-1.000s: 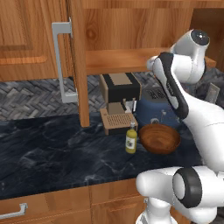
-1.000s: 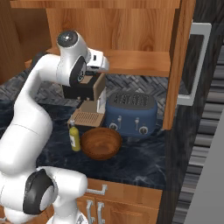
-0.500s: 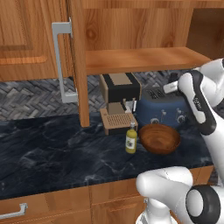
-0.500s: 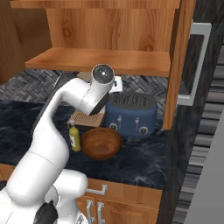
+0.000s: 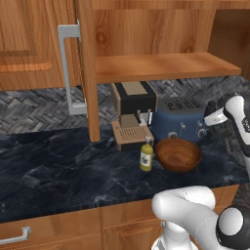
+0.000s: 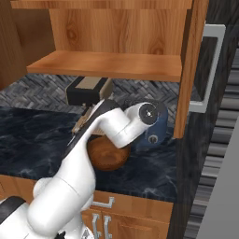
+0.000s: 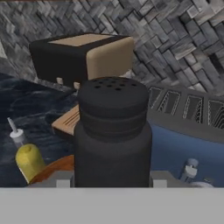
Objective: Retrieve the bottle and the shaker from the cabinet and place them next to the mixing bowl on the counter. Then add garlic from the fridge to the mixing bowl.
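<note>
— Hand view: was the shaker (image 7: 113, 131) clamped in the gripper (image 7: 112, 183)?
— Yes, held up and to the right of the mixing bowl (image 5: 177, 154). Bottle (image 5: 146, 154) already stood beside it.
— What remained?
— Setting the shaker down; garlic unfetched.

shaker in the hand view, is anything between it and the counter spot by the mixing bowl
Nothing visible blocks it. The shaker sits up and to the right of the mixing bowl, with the bottle left of the bowl and the toaster behind.

The white arm (image 6: 88, 154) bends low and reaches forward, its hand (image 7: 112, 183) closed around the dark shaker (image 7: 113, 131), held upright.
</note>
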Tool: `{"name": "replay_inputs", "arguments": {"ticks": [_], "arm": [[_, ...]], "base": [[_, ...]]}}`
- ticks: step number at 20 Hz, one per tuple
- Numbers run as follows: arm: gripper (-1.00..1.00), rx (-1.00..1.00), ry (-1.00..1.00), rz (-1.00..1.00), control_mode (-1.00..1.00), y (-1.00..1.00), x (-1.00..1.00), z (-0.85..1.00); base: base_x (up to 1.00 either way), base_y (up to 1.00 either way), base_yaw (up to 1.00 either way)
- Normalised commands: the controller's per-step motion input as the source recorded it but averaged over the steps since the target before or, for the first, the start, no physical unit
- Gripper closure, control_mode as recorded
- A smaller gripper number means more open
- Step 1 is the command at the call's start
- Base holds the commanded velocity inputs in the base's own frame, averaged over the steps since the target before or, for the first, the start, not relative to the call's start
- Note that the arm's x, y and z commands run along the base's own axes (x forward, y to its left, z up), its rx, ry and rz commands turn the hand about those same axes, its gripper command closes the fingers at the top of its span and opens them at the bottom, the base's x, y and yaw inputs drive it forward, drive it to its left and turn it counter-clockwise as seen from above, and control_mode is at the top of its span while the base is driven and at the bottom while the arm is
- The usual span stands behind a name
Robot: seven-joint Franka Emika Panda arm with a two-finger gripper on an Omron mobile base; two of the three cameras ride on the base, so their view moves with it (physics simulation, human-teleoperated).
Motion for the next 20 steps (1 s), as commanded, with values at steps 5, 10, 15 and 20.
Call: {"name": "replay_inputs", "arguments": {"ticks": [5,10,15,20], "arm": [[1.0,0.0,-0.07,0.0,-1.0,-0.05,-0.02,-0.84],[1.0,0.0,-0.02,0.0,-1.0,-0.2,0.0,-0.82],[1.0,0.0,0.0,0.0,-1.0,-0.22,0.0,-0.54],[1.0,0.0,0.0,0.0,-1.0,-0.4,0.0,-0.29]], "base": [[0.0,0.0,0.0],[0.0,0.0,0.0],[0.0,0.0,0.0],[0.0,0.0,0.0]]}}
